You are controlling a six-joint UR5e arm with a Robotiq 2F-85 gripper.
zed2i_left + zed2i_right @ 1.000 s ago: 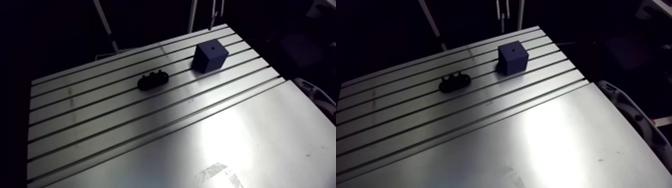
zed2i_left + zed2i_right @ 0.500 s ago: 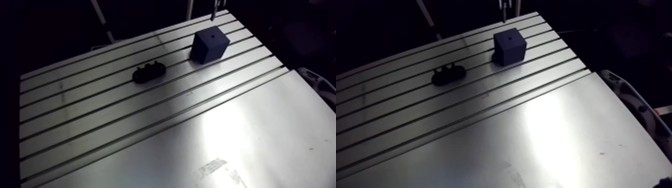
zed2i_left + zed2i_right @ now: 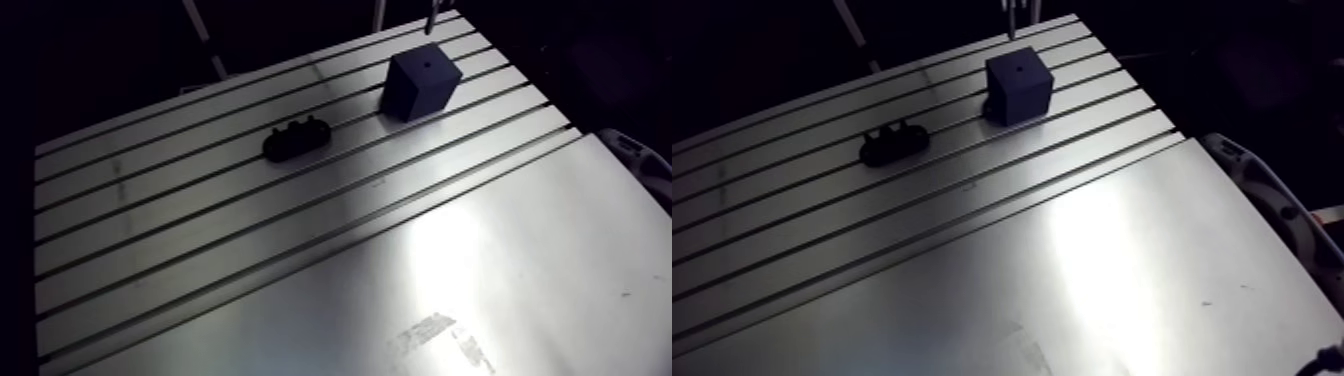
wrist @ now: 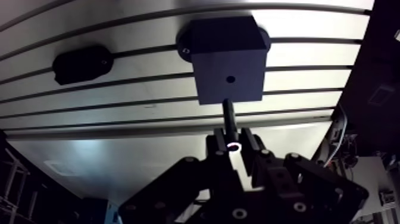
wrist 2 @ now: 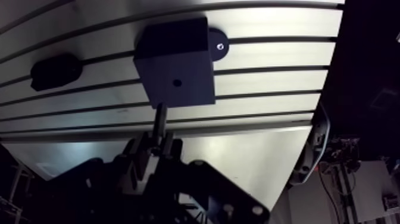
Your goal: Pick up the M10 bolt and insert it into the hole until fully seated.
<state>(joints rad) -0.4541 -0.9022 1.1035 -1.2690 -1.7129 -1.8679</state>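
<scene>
In the wrist view my gripper (image 4: 233,149) is shut on the M10 bolt (image 4: 228,115), whose dark shank sticks out ahead of the fingertips. The bolt's tip hangs above the near edge of the dark blue block (image 4: 229,59), just short of the small hole (image 4: 230,78) in its top face. In the arm view the block (image 3: 421,83) stands at the far right of the slotted table (image 3: 300,250), with only the thin bolt (image 3: 432,20) showing above it.
A black holder (image 3: 296,140) with small bumps lies on the slots left of the block, also seen in the wrist view as the black holder (image 4: 81,64). A smooth metal plate (image 3: 520,280) covers the near half. A white curved object (image 3: 640,165) sits off the right edge.
The arm view has shifted, so the camera moved. The block and the black holder stay in place on the table. The bolt still hangs near the block's far side.
</scene>
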